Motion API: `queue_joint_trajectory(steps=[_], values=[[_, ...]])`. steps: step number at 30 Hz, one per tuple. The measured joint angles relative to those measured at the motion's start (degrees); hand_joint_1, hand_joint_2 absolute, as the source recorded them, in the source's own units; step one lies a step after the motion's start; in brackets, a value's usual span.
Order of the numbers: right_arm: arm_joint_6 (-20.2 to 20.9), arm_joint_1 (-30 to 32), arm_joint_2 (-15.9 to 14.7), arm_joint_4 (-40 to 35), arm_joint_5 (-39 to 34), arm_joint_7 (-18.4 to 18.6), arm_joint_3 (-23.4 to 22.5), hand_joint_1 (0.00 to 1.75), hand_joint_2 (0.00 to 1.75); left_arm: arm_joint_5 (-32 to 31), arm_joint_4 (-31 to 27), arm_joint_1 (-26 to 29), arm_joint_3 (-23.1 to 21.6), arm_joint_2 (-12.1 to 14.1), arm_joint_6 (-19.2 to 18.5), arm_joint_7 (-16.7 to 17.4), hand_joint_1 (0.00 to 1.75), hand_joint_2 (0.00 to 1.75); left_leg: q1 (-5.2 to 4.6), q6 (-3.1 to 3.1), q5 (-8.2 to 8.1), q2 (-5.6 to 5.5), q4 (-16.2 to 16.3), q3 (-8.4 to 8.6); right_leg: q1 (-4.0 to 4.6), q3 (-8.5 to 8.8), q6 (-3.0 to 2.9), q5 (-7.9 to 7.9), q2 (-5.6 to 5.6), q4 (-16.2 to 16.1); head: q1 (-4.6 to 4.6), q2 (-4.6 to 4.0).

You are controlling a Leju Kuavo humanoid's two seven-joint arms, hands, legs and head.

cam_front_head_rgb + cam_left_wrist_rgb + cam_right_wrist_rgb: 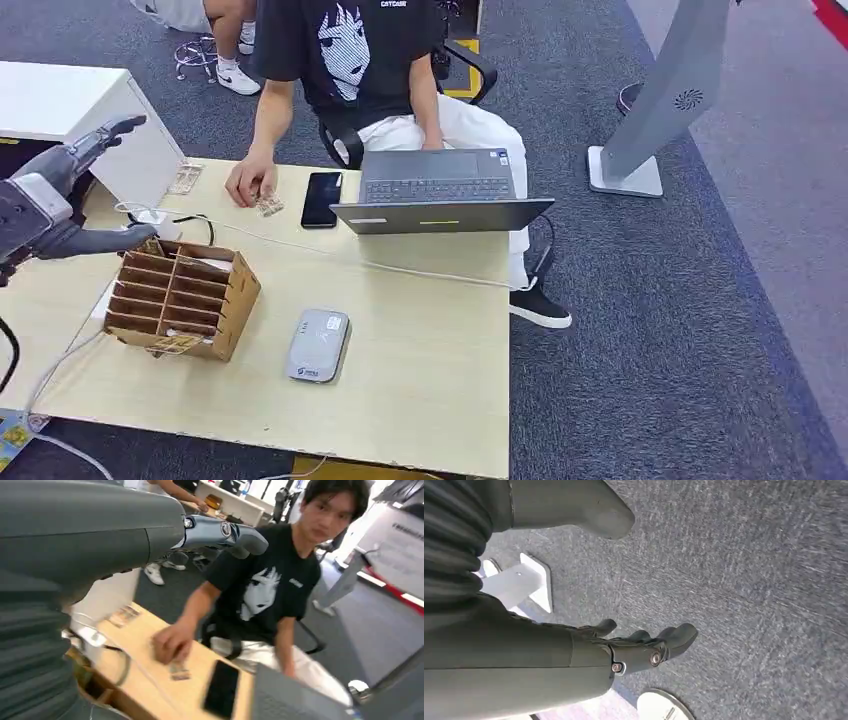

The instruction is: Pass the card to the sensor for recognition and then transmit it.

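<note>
We judge the task to be at its end: our left hand [85,190] hangs above the rear left corner of the table [420,400], fingers spread and holding nothing, the thumb low near the top of the rack [180,300]. Our right hand [644,647] hangs beside our body over the grey carpet [749,580], fingers apart and loosely bent, also empty.

The card itself we cannot make out for sure. The rack, a brown cardboard one with slots, has something pale in its lower slots, which may be the cards, but that is too small to tell. The sensor [318,345], a flat grey pad, lies on the table just beside the rack, towards the front. A person [350,60] sits across the table with one hand [250,182] resting on some small things near a phone [321,198], behind an open laptop [440,195].

The next move, as we judge it, calls for the left hand to draw back from the rack, empty.
</note>
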Motion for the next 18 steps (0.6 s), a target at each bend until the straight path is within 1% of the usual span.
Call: queue_joint_trajectory(steps=[2, 4, 7, 8, 10, 11, 13, 14, 16, 17, 18], values=[[0.2, 0.1, 0.0, 0.0, 0.2, 0.1, -0.1, 0.00, 1.75, 0.5, -0.9, 2.3, 1.2, 5.2, -1.8, -0.8, 0.00, 1.75, 0.06, -0.03, -0.02, 0.00, 0.0, 0.00, 0.05, -0.02, -0.02, -0.02, 0.00, 0.0, 0.00, 0.00], [0.3, 0.1, -0.1, 0.0, 0.7, 0.2, -0.1, 0.00, 1.75, 0.4, -2.2, 4.7, 3.3, 9.8, -3.2, -0.9, 0.00, 1.75, 0.07, -0.03, -0.02, -0.05, 0.0, -0.03, 0.05, -0.01, -0.07, -0.07, -0.07, 0.0, 0.02, 0.00], [0.4, 0.1, -0.1, 0.0, 0.9, 0.3, -0.1, 0.00, 1.75, -2.2, -4.5, 8.9, 6.5, 16.6, -3.6, -0.4, 0.00, 1.75, 0.07, -0.03, -0.02, -0.07, 0.0, -0.07, 0.06, -0.01, -0.07, -0.08, -0.08, 0.0, 0.02, 0.00], [0.4, 0.1, -0.1, 0.0, 1.0, 0.3, -0.1, 0.00, 1.75, -2.0, -5.2, 10.8, 7.7, 19.2, -4.1, -0.1, 0.00, 1.75, 0.08, -0.03, -0.02, -0.06, 0.0, -0.08, 0.06, 0.00, -0.07, -0.07, -0.08, 0.0, 0.02, 0.00], [0.5, 0.1, -0.1, 0.0, 1.0, 0.4, -0.1, 0.00, 1.75, -0.4, -6.9, 15.4, 11.0, 24.6, -6.4, 0.7, 0.00, 1.75, 0.07, -0.03, -0.02, -0.06, 0.0, -0.07, 0.06, -0.01, -0.07, -0.07, -0.08, -0.1, 0.00, 0.00], [0.5, 0.1, -0.1, 0.0, 1.2, 0.4, -0.1, 0.00, 1.75, 0.2, -7.7, 17.0, 13.2, 26.2, -7.2, 1.0, 0.00, 1.75, 0.07, -0.02, -0.02, -0.11, 0.0, -0.07, 0.05, 0.00, -0.06, -0.07, -0.14, -0.1, 0.00, 0.00], [0.5, 0.1, -0.1, 0.0, 1.4, 0.5, -0.1, 0.00, 1.75, 0.7, -8.5, 17.8, 16.2, 27.7, -7.8, 1.2, 0.00, 1.75, 0.07, -0.02, -0.02, -0.39, 0.0, -0.07, 0.06, 0.13, -0.06, -0.08, -0.45, -0.1, 0.02, 0.00], [0.5, 0.1, -0.1, 0.0, 1.6, 0.5, -0.1, 0.00, 1.75, 0.8, -8.7, 18.1, 17.5, 28.2, -8.1, 1.4, 0.00, 1.75, 0.07, -0.02, -0.02, -0.41, 0.0, -0.06, 0.05, 0.15, -0.05, -0.08, -0.48, -0.1, 0.02, 0.00], [0.5, 0.0, -0.1, 0.0, 1.8, 0.5, -0.1, 0.00, 1.75, 1.0, -9.4, 21.3, 19.0, 30.0, -8.5, 1.6, 0.00, 1.75, 0.07, -0.05, 0.01, -0.40, 0.0, -0.05, 0.06, 0.16, -0.07, -0.07, -0.47, -0.1, 0.02, 0.00], [0.6, 0.0, -0.1, 0.0, 2.0, 0.4, -0.1, 0.00, 1.75, 1.7, -9.9, 23.5, 20.2, 31.7, -9.6, 2.0, 0.00, 1.75, 0.09, -0.05, 0.02, -0.39, 0.0, -0.05, 0.08, 0.16, -0.08, -0.05, -0.45, -0.1, 0.00, 0.00], [0.7, 0.0, -0.2, 0.0, 2.1, 0.3, -0.1, 0.00, 1.75, 3.2, -10.5, 25.7, 22.1, 33.0, -12.4, 3.3, 0.00, 1.75, 0.12, -0.05, 0.03, -0.39, 0.0, -0.06, 0.11, 0.16, -0.08, -0.05, -0.44, -0.1, 0.06, 0.00]])
